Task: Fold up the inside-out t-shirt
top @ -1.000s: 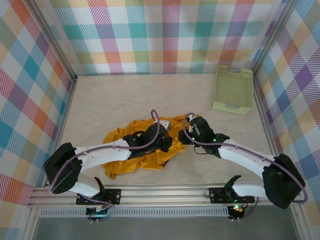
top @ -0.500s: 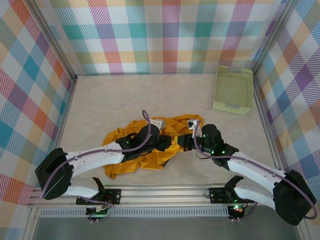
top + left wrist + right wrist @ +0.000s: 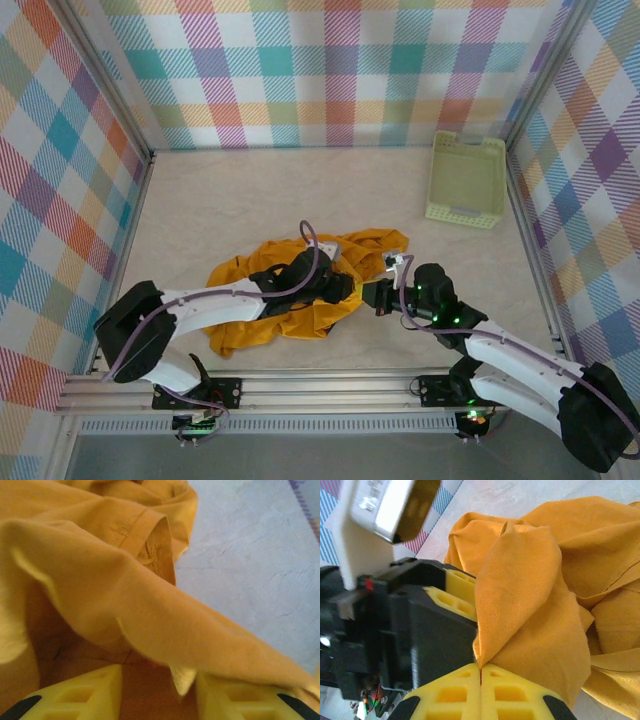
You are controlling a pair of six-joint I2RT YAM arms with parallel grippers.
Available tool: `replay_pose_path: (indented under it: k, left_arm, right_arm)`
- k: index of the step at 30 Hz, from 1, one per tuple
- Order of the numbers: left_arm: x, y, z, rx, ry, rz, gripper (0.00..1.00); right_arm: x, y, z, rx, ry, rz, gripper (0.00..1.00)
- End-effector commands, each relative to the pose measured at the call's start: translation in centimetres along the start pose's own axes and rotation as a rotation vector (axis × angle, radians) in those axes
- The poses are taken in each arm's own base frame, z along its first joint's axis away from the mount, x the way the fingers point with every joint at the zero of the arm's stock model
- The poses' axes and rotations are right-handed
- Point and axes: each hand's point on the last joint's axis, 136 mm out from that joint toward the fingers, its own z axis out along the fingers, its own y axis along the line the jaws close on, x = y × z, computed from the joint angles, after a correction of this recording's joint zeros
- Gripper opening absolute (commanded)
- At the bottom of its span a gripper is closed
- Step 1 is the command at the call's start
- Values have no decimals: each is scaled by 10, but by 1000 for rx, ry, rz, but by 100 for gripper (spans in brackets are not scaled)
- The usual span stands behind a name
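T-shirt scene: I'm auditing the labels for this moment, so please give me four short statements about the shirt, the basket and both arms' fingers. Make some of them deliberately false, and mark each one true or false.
1. The t-shirt lies crumpled on the table. True.
2. Part of the t-shirt hangs over the basket. False: the basket stands apart from it, near the far right corner.
3. The right fingers are closed on a fold of the t-shirt. True.
4. The left fingers are pressed together. False: they stand apart, with yellow fabric draped across the gap.
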Motion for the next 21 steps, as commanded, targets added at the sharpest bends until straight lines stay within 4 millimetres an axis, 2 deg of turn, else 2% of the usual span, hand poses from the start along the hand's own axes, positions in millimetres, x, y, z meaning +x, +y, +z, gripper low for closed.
replay_pose_path:
  k: [1, 6, 9, 12, 17, 21]
  left_arm:
    - [-7, -14, 4, 27, -4, 31, 42]
    - [-11, -15, 13, 17, -7, 27, 32]
    - [-14, -12, 15, -7, -14, 28, 16]
    - [-20, -5, 9, -57, -31, 27, 2]
    - [-38, -3, -29, -159, -88, 81, 0]
    - [-51, -12, -63, -172, -104, 118, 0]
  right_arm:
    - [-5, 1, -2, -5, -23, -1, 0]
    - [-3, 1, 1, -9, -13, 4, 0]
    - [-1, -5, 2, 16, -11, 7, 0]
    - [0, -22, -1, 118, -13, 18, 0]
    - [0, -52, -7, 298, 5, 1, 0]
    - [-1, -56, -2, 325, 29, -6, 0]
